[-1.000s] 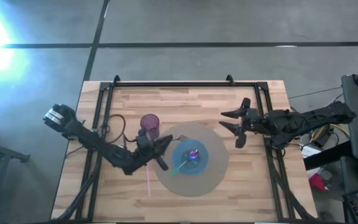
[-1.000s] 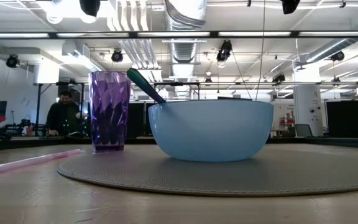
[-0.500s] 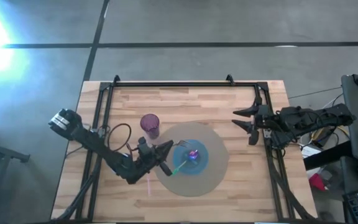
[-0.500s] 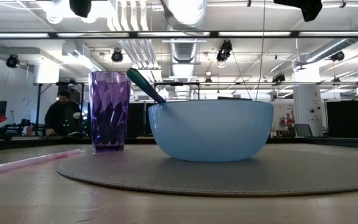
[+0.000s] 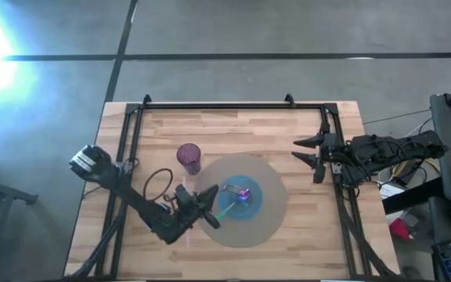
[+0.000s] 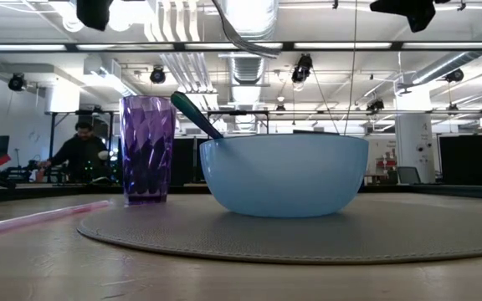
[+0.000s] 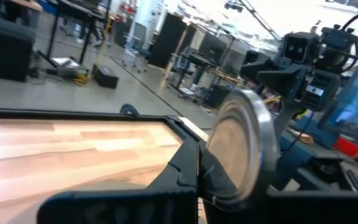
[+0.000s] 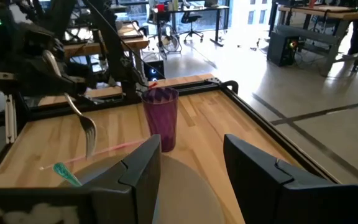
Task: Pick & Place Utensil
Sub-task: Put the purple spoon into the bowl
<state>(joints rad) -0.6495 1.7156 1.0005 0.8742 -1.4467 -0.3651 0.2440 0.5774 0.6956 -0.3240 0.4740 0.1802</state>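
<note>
Fork (image 8: 81,115), slim and of bare metal, is hanging in the air from the left hand (image 5: 207,213), which is clamping its handle end. We are seeing it best from the right wrist. Its long axis is running steeply, slightly tilted, with the curved tines pointing down toward the pale wooden-plank counter (image 5: 288,125). It is hanging over the round, finely woven grey placemat (image 5: 265,223). Where the handle enters the dark fingers, we are finding the grip itself hard to make out, but from overhead the fork's tined end shows beyond the fingers.

On the mat a smooth, pale blue bowl (image 6: 283,176) is sitting, with a teal spoon (image 6: 195,115) leaning out over its rim; the spoon's head is hidden inside. A faceted, translucent purple cup (image 6: 147,150) is standing upright just off the mat, and a thin pink straw (image 6: 40,217) is lying flat on the wood near it.

Over the counter's right rail the right hand (image 5: 313,160) is hovering, its fingers apart and gripping nothing.
</note>
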